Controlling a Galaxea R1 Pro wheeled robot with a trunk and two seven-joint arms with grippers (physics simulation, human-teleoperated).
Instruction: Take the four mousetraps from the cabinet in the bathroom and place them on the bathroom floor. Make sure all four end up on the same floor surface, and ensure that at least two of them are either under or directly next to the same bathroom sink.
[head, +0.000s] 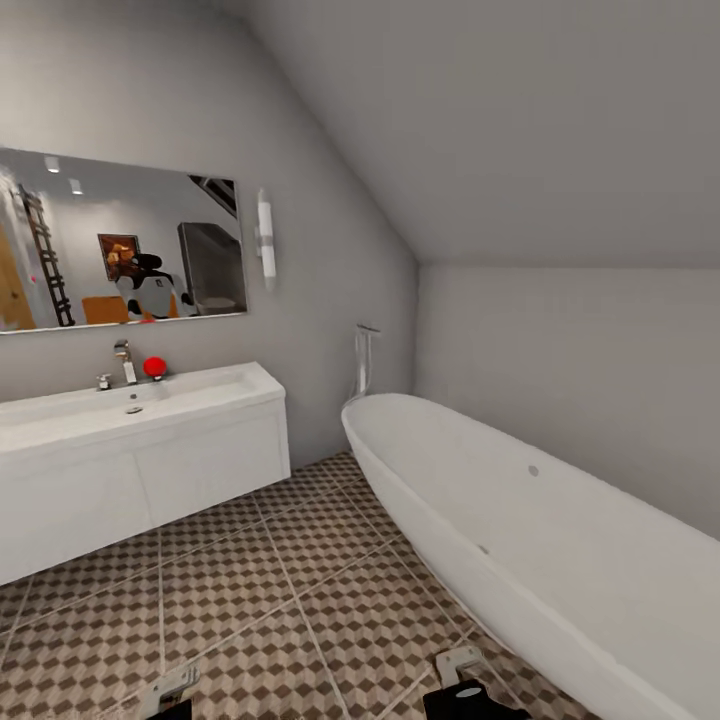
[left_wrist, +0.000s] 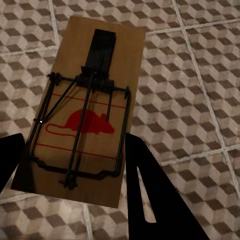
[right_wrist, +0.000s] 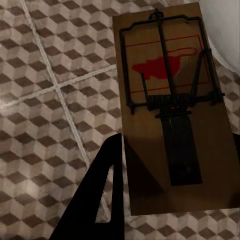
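My left gripper (left_wrist: 75, 175) is shut on a tan wooden mousetrap (left_wrist: 95, 75) with a dark wire spring and a red mouse mark, held above the cube-patterned bathroom floor (left_wrist: 200, 100). In my right gripper (right_wrist: 175, 200), shut the same way, is a second mousetrap (right_wrist: 210, 150), one black finger (right_wrist: 105, 195) showing beside it. In the head view both grippers sit at the bottom edge, left gripper (head: 170, 692) and right gripper (head: 462, 680), low over the floor (head: 280, 600). The white bathroom sink (head: 120, 410) with its chrome tap (head: 125, 360) stands ahead to the left. The cabinet is in view under the sink.
A curved white bathtub (head: 520, 520) runs along the right side, its floor tap (head: 365, 360) in the corner. The white wall-hung vanity (head: 150, 475) leaves a gap above the tiles. A mirror (head: 120, 240) hangs over the sink and a red object (head: 154, 367) sits by the tap.
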